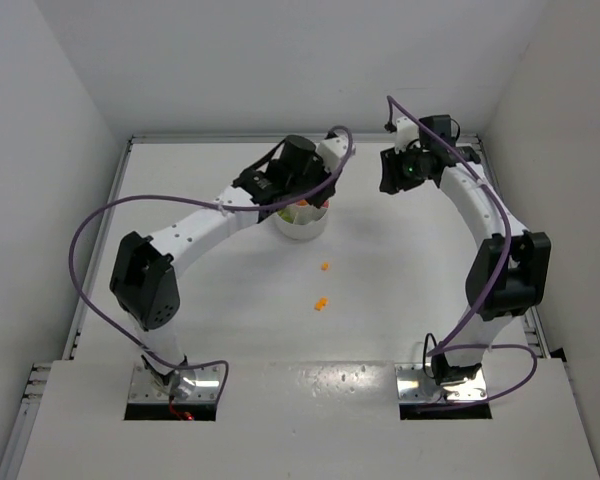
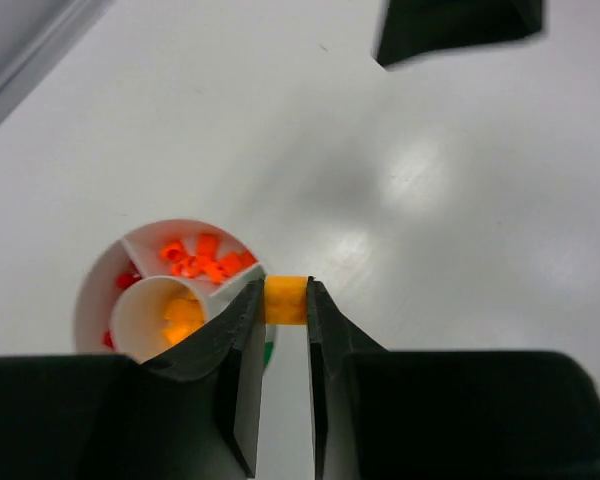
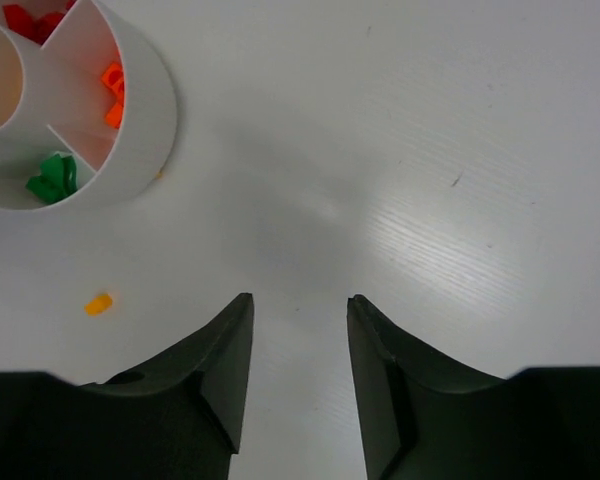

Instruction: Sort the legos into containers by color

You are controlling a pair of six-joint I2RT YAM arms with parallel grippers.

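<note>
- On the table (image 1: 400, 290), a nearer orange lego (image 1: 320, 303) and a farther orange lego (image 1: 325, 266) lay loose, on your side of the dish (image 1: 302, 228).
- Your left gripper (image 2: 285, 292) pinched an orange brick (image 2: 286, 303) just over the dish's rim.
- Your right gripper (image 3: 298, 302) hung right of the dish, jaws apart, holding nothing.

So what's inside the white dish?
Orange bricks fill one wedge, red bricks another, green bricks a third; the central cup holds yellow-orange ones. The left claw, gripping an orange brick, hides the rest.
</note>
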